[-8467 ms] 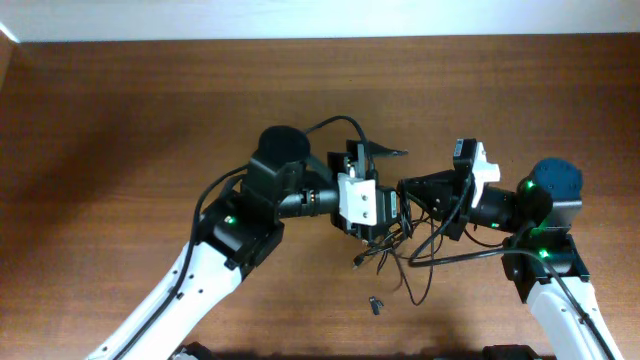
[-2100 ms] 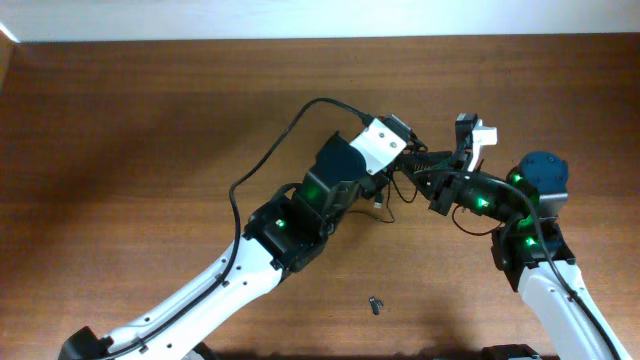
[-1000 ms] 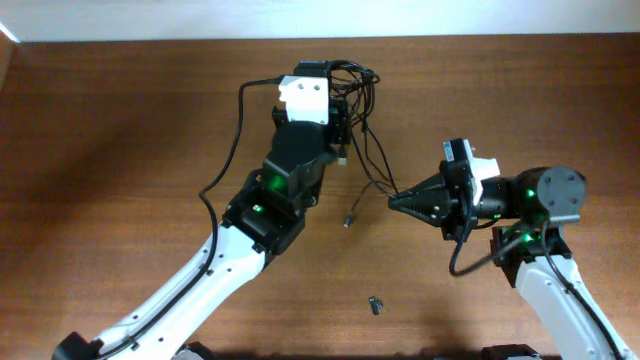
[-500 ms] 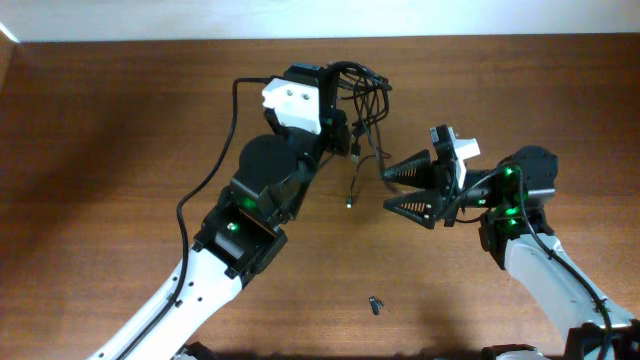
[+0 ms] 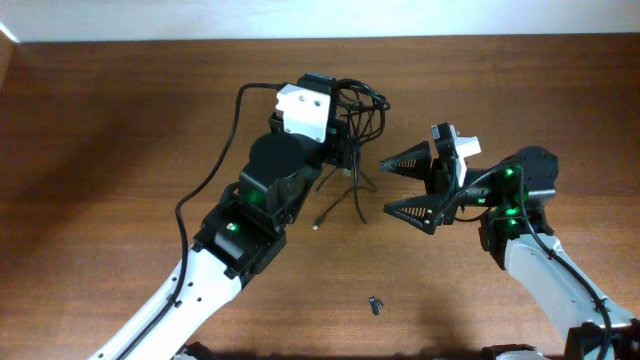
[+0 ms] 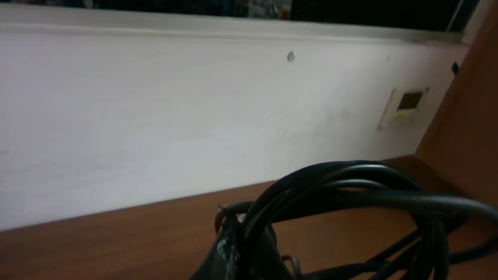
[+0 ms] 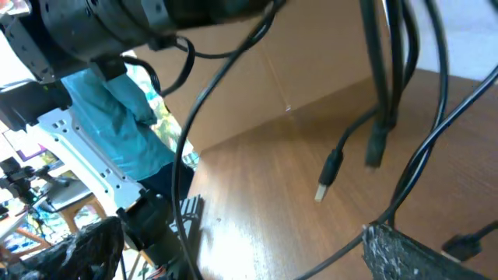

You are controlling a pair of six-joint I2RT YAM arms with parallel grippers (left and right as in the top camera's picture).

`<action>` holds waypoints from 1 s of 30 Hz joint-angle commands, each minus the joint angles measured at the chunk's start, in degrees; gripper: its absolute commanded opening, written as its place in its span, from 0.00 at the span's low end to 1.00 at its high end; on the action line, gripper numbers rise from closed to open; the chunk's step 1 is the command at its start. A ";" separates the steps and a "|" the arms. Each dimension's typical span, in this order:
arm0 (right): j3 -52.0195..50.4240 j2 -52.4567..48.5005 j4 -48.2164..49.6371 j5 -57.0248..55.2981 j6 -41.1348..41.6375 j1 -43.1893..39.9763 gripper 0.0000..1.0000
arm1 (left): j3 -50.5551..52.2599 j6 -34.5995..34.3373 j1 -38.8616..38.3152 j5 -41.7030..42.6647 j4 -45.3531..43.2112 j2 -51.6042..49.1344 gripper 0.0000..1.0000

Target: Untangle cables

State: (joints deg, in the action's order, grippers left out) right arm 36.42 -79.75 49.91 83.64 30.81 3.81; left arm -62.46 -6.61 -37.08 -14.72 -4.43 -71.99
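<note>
Overhead worktop point(image 5: 110, 150): carrying both arms, these meeting near upper centre.
Left gripper point(image 5: 343, 118): staying clamped on the cables point(image 5: 362, 98), holding them raised.
Right gripper point(image 5: 387, 186): just sprung wide, dropping its strand; judging that one cord is now hanging free.
Right wrist view: showing dangling plugs point(image 7: 331, 173); left wrist view is catching only the loops.
Loose piece point(image 5: 376, 305): lying apart, lower centre.

Cables point(image 5: 350, 168) looking blk; table point(image 5: 120, 130) showing brn wood grain; wall point(image 5: 300, 18), top of frame, reading white; arm LEDs point(image 5: 232, 226) glowing grn.
</note>
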 commanded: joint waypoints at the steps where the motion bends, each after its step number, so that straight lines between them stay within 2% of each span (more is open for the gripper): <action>1: 0.24 -0.13 4.09 -1.42 5.35 0.31 0.99 | -0.48 2.21 0.35 5.29 0.68 0.50 0.00; 5: 0.24 -0.13 8.13 -3.34 12.90 0.31 0.98 | -0.48 2.38 0.35 8.28 0.66 -1.29 0.00; 9: 0.24 -0.13 8.24 -5.66 16.31 0.31 0.98 | -0.48 2.38 0.26 12.02 0.42 -3.15 0.00; 21: 0.24 -0.13 8.22 -6.34 17.07 0.31 0.98 | -0.48 2.43 -1.29 11.98 -2.80 -6.62 0.00; 23: 0.24 -0.13 8.22 -6.40 17.07 0.15 0.94 | -0.48 5.70 -1.29 11.96 -4.50 -6.60 0.00; 30: 0.24 -0.13 4.50 -6.03 17.03 -6.95 0.93 | -0.48 8.41 -1.27 10.16 -5.18 -4.70 0.00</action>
State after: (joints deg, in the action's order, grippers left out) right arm 36.42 -79.79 56.55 77.82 47.86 -0.58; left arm -62.46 -1.08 -38.20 -3.40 -8.97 -78.72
